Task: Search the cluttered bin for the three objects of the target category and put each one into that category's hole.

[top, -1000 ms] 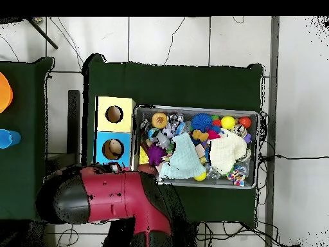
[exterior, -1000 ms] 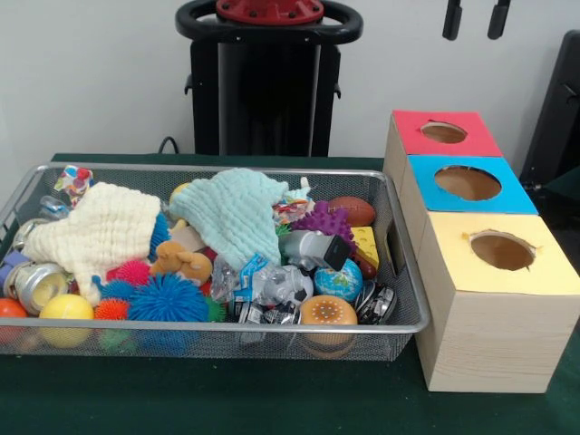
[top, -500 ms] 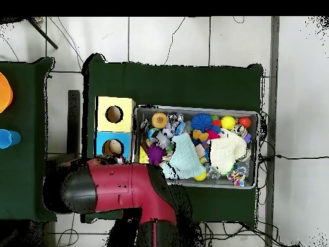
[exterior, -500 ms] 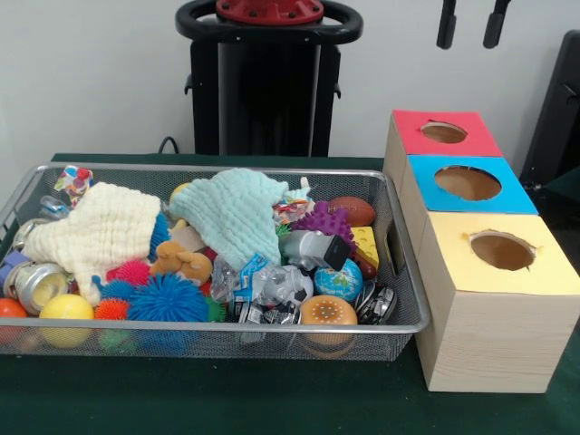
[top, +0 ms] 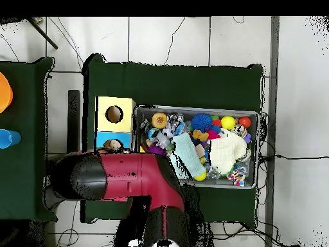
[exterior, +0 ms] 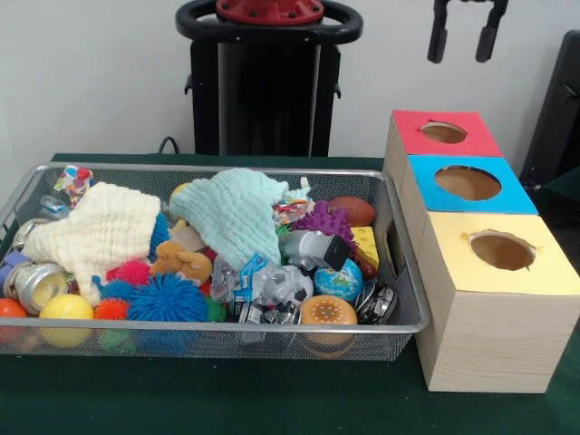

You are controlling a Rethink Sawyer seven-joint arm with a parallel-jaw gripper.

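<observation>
A wire mesh bin [exterior: 181,327] holds a jumble of toys: a cream cloth [exterior: 100,227], a mint cloth [exterior: 237,210], a purple spiky toy [exterior: 323,220], a brown football [exterior: 352,210], a globe ball [exterior: 340,281], a blue spiky ball [exterior: 168,299] and a yellow ball [exterior: 65,308]. To its right stand a red box [exterior: 408,127], a blue box [exterior: 426,177] and a yellow box [exterior: 453,263], each with a round hole on top. My gripper [exterior: 462,41] hangs high above the red box, open and empty. In the overhead view the arm [top: 122,177] hides the gripper.
A plush dog [exterior: 181,263], a metal can [exterior: 32,283] and an orange round toy [exterior: 327,313] also lie in the bin. Overhead, the arm covers the red box and part of the blue box [top: 103,138]; the yellow box [top: 103,106] and bin [top: 259,148] show.
The gripper has come down a little and shifted slightly left above the red box. Overhead, the arm has swung further over the boxes and the bin's corner.
</observation>
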